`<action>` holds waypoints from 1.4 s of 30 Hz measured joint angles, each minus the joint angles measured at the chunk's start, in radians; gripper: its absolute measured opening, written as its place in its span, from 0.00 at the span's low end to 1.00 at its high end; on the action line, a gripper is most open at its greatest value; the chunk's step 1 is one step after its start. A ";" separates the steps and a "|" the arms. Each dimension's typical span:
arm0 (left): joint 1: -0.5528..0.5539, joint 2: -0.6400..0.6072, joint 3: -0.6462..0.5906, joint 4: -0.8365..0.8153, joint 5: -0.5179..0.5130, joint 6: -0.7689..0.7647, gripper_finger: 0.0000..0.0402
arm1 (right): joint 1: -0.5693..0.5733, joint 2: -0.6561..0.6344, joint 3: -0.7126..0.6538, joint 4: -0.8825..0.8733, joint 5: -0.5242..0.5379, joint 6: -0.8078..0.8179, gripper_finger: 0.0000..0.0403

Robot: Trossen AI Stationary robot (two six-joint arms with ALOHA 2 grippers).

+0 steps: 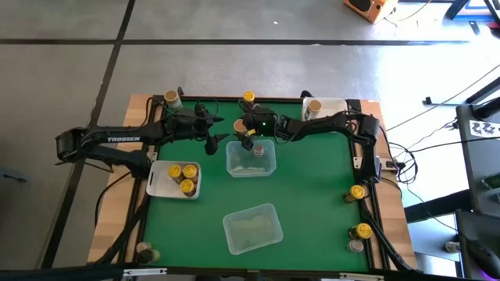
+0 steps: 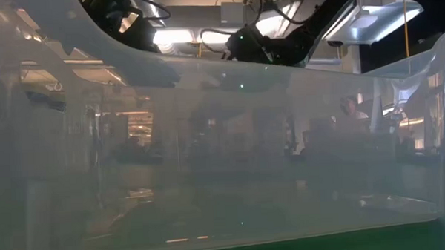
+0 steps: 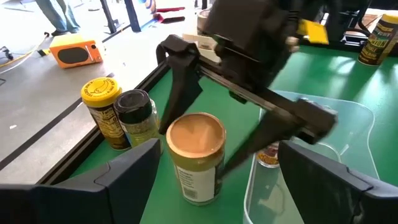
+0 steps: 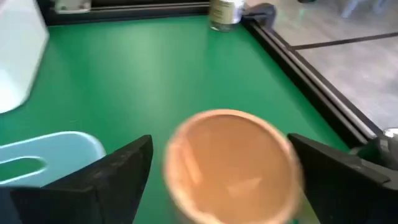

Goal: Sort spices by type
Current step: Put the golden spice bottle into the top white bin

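the low view is mostly useless, a clear tub wall [image 2: 223,155] fills almost the whole frame and only bits of dark arm and ceiling lights show over its rim. everything behind it is a foggy smear.

from above, the green table [image 1: 312,195] holds two clear tubs: one near the middle back [image 1: 251,158] with a small jar [image 1: 257,150] lying in it, and another one nearer the front [image 1: 252,228]. a white tray [image 1: 159,181] on the left carries three yellow-lid jars [image 1: 181,178], and a second white tray [image 1: 332,105] sits at the back right with a tan-lid jar [image 1: 314,107] at it.

the left gripper [image 1: 215,131] and the right gripper [image 1: 247,134] meet near the back middle, the right one around a tan-lid jar [image 1: 241,126] standing just behind the tub. the left gripper's fingers [image 3: 127,177] are spread wide with the jar [image 3: 196,155] beyond their tips, not touching that i can see. the right gripper's fingers [image 4: 112,177] are apart too, either side of the same jar [image 4: 230,165], which is blurred so contact is hard to call.

smaller stuff: a yellow-lid jar [image 3: 102,112] and black-lid jar [image 3: 137,118] sit together at the table's edge, more jars sit along the right rail [image 1: 358,192] and at the front left corner [image 1: 145,251].
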 joint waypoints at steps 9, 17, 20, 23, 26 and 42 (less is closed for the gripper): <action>0.000 0.000 0.000 0.000 0.000 0.000 0.81 | -0.007 0.000 0.000 -0.006 0.008 -0.004 0.71; -0.002 0.000 0.000 -0.001 0.000 -0.001 0.81 | -0.007 -0.095 -0.002 -0.153 0.021 -0.010 0.71; -0.003 0.000 0.000 -0.002 0.000 -0.001 0.81 | -0.006 -0.172 0.000 -0.233 0.077 -0.034 0.71; -0.003 0.000 0.000 -0.002 0.000 0.000 0.81 | -0.007 -0.237 0.000 -0.322 0.139 -0.061 0.71; -0.003 0.000 0.000 -0.002 0.000 -0.001 0.81 | -0.007 -0.310 -0.001 -0.385 0.200 -0.082 0.71; -0.005 0.000 0.000 -0.004 0.000 0.003 0.81 | -0.008 -0.582 -0.047 -0.795 0.677 -0.016 0.71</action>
